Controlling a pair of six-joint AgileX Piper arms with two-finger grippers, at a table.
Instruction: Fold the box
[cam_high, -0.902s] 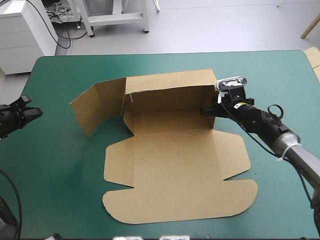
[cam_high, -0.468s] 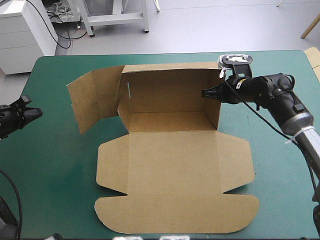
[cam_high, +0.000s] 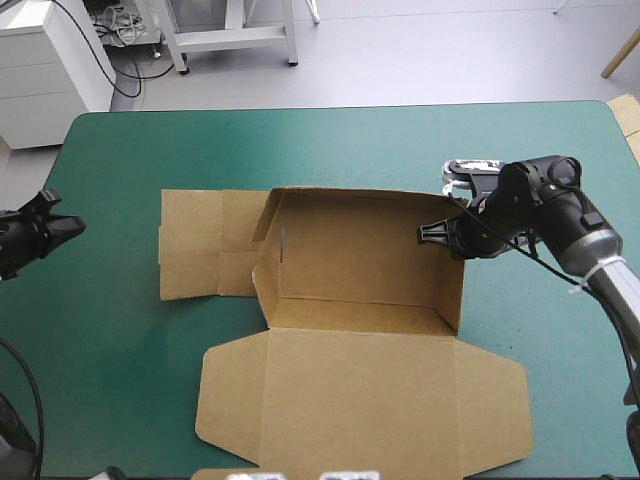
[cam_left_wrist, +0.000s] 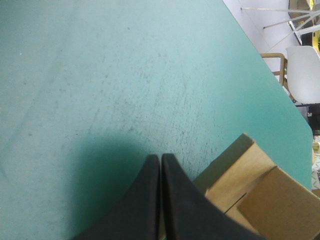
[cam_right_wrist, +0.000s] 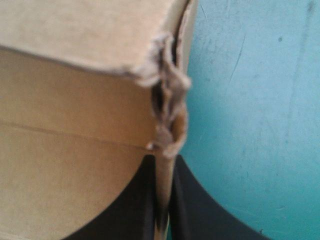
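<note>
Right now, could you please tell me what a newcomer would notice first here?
The brown box sprawls across the table, back wall raised, lid flat toward the near edge. The right claw is shut on its right wall; the left claw, shut, sits at the table's left edge.

Robotics laboratory: black two-fingered right pincer (cam_high: 424, 232) at teal-green covered tabletop (cam_high: 330, 140); white drawer cabinet (cam_high: 45, 70), loose floor cables (cam_high: 120, 28).
</note>
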